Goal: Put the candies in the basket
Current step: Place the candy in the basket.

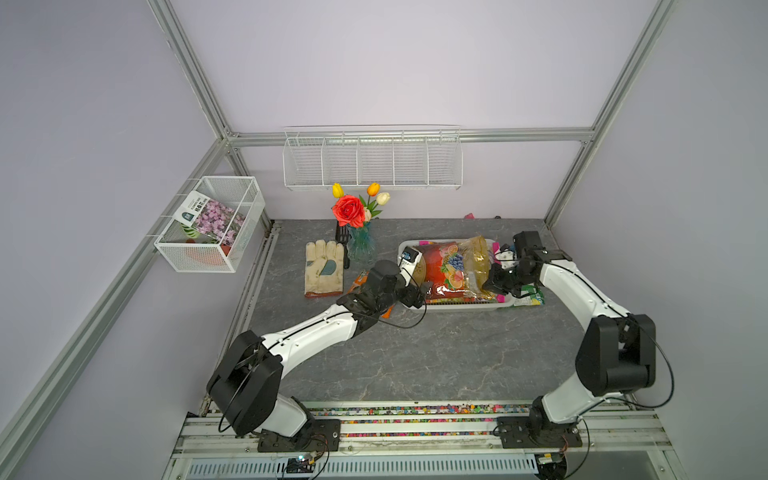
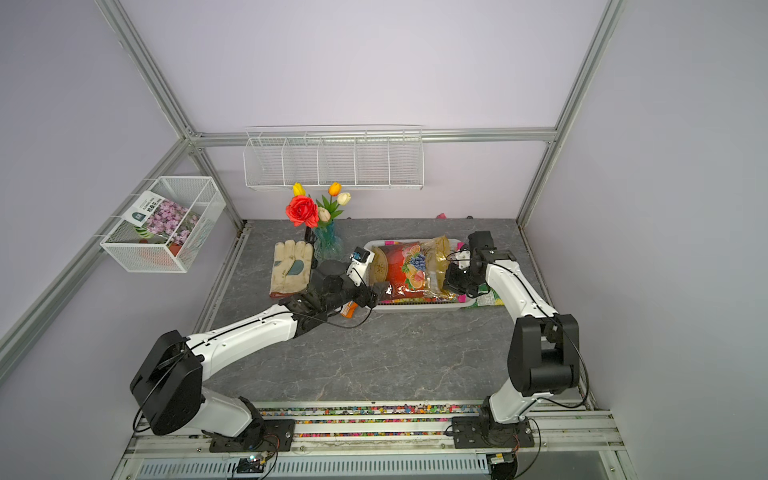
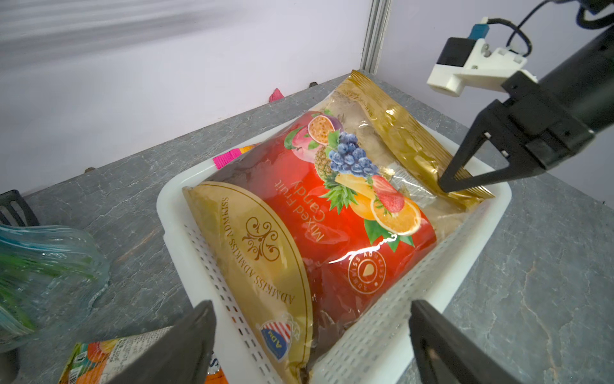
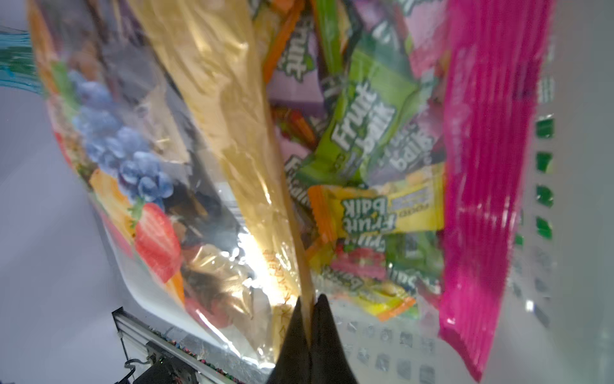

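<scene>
Well, we've gold bag (image 3: 299,232) in basket (image 3: 375,339), right tool (image 3: 447,186) pinching it, left tool (image 3: 312,304) gaping empty; orange bag (image 3: 96,355), green bag (image 1: 534,297) outside.

We look steeply down on the whole bench (image 1: 415,365) in both top views; our wrist cameras sit close, sharing the basket (image 3: 368,342).

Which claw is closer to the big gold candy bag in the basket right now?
Right. The right claw is shut on the sealed edge of the gold candy bag; the left claw hangs open at the opposite end of the basket.
</scene>
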Controlling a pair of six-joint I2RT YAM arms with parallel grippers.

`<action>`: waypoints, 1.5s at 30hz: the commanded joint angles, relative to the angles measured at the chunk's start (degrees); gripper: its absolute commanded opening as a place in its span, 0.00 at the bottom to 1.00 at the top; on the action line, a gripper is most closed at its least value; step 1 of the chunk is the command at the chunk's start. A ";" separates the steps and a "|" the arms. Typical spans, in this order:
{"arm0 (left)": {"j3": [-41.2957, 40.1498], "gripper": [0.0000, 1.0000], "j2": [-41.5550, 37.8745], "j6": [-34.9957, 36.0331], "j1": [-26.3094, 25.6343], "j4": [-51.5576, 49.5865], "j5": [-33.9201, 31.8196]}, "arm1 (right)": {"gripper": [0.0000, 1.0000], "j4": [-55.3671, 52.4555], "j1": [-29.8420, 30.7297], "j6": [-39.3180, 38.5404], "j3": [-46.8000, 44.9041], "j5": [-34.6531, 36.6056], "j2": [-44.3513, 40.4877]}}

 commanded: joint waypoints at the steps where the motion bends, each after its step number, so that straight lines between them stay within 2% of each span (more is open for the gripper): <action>1: 3.08 0.93 2.02 0.84 0.22 -0.94 0.02 | 0.00 3.09 0.02 2.21 -4.45 -1.20 -3.38; 3: 4.41 0.93 3.11 0.98 0.25 -1.21 0.21 | 0.02 1.95 -0.10 1.13 -4.65 1.12 -2.60; 5: 5.52 0.93 4.10 1.21 0.21 -1.95 0.40 | 0.12 0.89 -0.03 0.76 -4.09 2.97 -2.03; 8: 6.09 0.93 4.99 0.71 0.23 -2.32 0.17 | 0.41 -1.72 -0.03 0.68 -1.85 7.80 -1.96; 9: 6.09 0.93 4.96 0.35 0.25 -2.35 -0.04 | 0.47 -2.62 -0.02 0.49 -0.81 9.08 -2.31; 11: 5.76 0.93 4.76 0.00 0.24 -2.45 -0.53 | 0.53 -3.58 -0.04 0.23 0.86 10.29 -3.91; 13: 5.43 0.93 4.41 -0.30 0.19 -2.59 -1.09 | 0.54 -3.57 0.00 -0.23 2.47 9.56 -6.12; 15: 5.21 0.93 4.18 -0.43 0.25 -2.54 -1.37 | 0.55 -1.80 -0.03 -0.74 3.44 5.77 -8.20; 17: 5.19 0.94 4.43 -0.88 0.30 -2.29 -0.89 | 0.55 3.32 -0.07 -0.11 3.21 -1.29 -9.13; 19: 5.22 0.94 4.92 -1.93 0.33 -1.85 -0.38 | 0.61 9.04 -0.08 2.63 3.21 -7.29 -7.96; 22: 5.37 0.94 5.50 -4.24 0.37 -2.05 -0.06 | 0.64 19.65 -0.08 7.81 3.72 -16.71 -3.42; 27: 7.69 0.94 6.44 -7.95 0.99 -6.41 0.50 | 0.64 39.08 -0.53 20.02 5.39 -27.40 8.33; 31: 7.38 0.94 6.61 -7.59 1.07 -6.09 3.48 | 0.55 54.23 -1.23 29.14 6.73 -33.29 17.73; 35: 4.72 0.94 6.09 -4.57 1.13 -0.93 9.52 | 0.44 54.54 -3.56 29.13 8.15 -32.92 24.31; 38: 4.33 0.92 6.92 4.10 0.95 2.03 19.57 | 0.35 55.15 -4.90 29.57 7.93 -32.86 27.42; 40: 4.42 0.92 7.83 6.67 0.61 4.00 22.63 | 0.33 56.03 -5.09 29.49 7.42 -32.76 28.49; 42: 4.95 0.91 9.29 9.33 0.20 5.03 24.26 | 0.32 55.23 -5.26 28.29 7.41 -31.85 29.29; 45: 7.89 0.90 12.10 12.18 -0.29 2.14 22.76 | 0.30 53.91 -5.20 27.73 7.66 -31.43 30.02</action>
